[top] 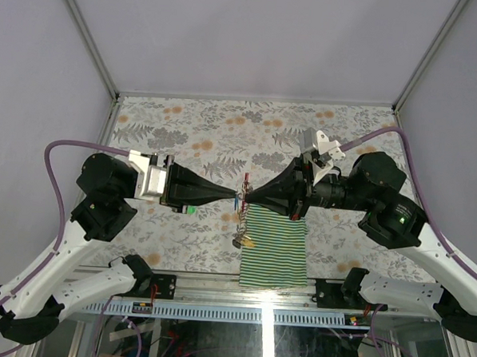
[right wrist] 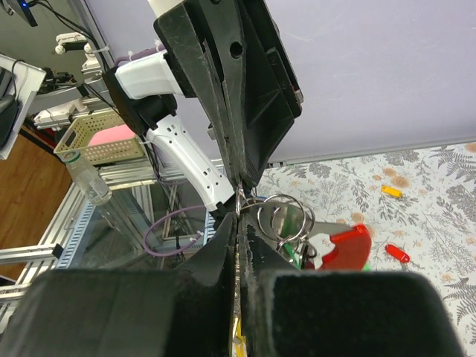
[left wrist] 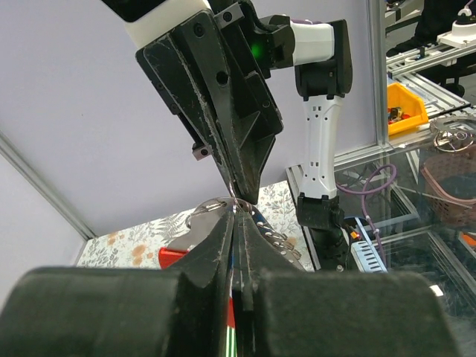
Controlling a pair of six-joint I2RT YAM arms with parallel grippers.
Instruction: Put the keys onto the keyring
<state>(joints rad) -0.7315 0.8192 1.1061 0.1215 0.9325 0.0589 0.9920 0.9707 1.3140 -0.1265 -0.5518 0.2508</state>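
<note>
My left gripper [top: 234, 197] and right gripper [top: 248, 198] meet tip to tip above the table, both shut. Between them hangs the keyring [top: 245, 183] with its red clip piece [right wrist: 346, 246] and wire rings [right wrist: 287, 216]. A bunch of keys [top: 240, 239] dangles below it, one with a green tag [right wrist: 301, 257]. The right jaws pinch a wire ring of the keyring at their tip. The left gripper [left wrist: 238, 212] pinches a thin key with a blue edge against the ring. The grey metal clip [left wrist: 199, 221] shows behind it. Keys with a yellow tag [right wrist: 392, 191] and a red tag [right wrist: 396, 253] lie on the table.
A green-and-white striped cloth [top: 276, 246] lies under the right gripper, reaching the table's near edge. The floral table [top: 225, 130] is walled by plain panels at the left, back and right. Purple cables loop from both arms.
</note>
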